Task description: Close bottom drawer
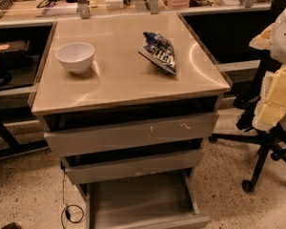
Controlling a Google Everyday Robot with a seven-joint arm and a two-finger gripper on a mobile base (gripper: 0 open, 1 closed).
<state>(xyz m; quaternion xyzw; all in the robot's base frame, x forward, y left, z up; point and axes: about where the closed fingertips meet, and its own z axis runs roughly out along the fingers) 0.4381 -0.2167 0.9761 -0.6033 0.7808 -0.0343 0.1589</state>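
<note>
The bottom drawer [142, 200] of the grey metal cabinet is pulled far out toward me. Its flat grey floor and low side walls show, and its plain front strip [157, 223] lies at the lower edge of the view. Nothing is inside it. My arm comes in at the right edge, and my gripper [276, 98] hangs there, well to the right of the cabinet and above the drawer's level, touching nothing.
Above are two more drawers, each slightly out: a tall front with white scratches [133, 133] and one with a pale scuff [133, 167]. A white bowl [75, 56] and a blue snack bag [160, 51] lie on the cabinet top. An office chair base [264, 151] stands right; a cable [69, 211] trails left.
</note>
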